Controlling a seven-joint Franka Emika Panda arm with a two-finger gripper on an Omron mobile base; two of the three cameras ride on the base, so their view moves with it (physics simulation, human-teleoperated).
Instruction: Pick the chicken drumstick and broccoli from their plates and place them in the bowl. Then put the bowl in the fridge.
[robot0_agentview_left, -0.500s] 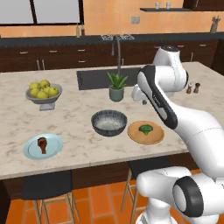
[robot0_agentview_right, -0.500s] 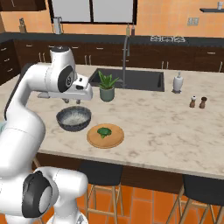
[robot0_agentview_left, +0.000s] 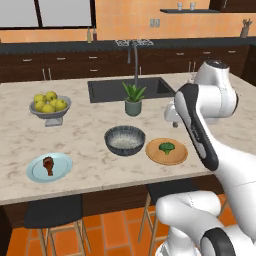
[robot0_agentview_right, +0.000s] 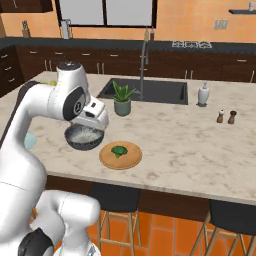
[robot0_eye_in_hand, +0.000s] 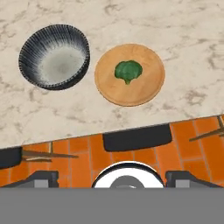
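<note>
The reddish-brown chicken drumstick (robot0_agentview_left: 48, 164) lies on the pale blue plate (robot0_agentview_left: 63, 168) at the counter's front left. The dark-green broccoli (robot0_agentview_left: 166, 147) (robot0_eye_in_hand: 128, 71) sits on the wood-coloured plate (robot0_agentview_left: 155, 153) (robot0_eye_in_hand: 144, 89), just right of the ribbed dark grey bowl (robot0_agentview_left: 125, 141) (robot0_eye_in_hand: 54, 57), which holds nothing. My gripper (robot0_agentview_left: 171, 113) (robot0_agentview_right: 95, 118) (robot0_eye_in_hand: 113, 178) hangs open above the counter's front edge, between bowl and wood plate, looking down on both. The fridge is out of view.
A grey footed fruit bowl (robot0_agentview_left: 49, 106) stands at the back left. A potted plant (robot0_agentview_left: 133, 98) sits before the sink (robot0_agentview_left: 107, 90). A soap dispenser (robot0_agentview_right: 202, 94) and two shakers (robot0_agentview_right: 226, 117) stand to the right. Stools (robot0_agentview_left: 50, 214) line the counter's front.
My hand has dropped slightly and drifted toward the wood-coloured plate. The food, plates and bowl have not moved.
</note>
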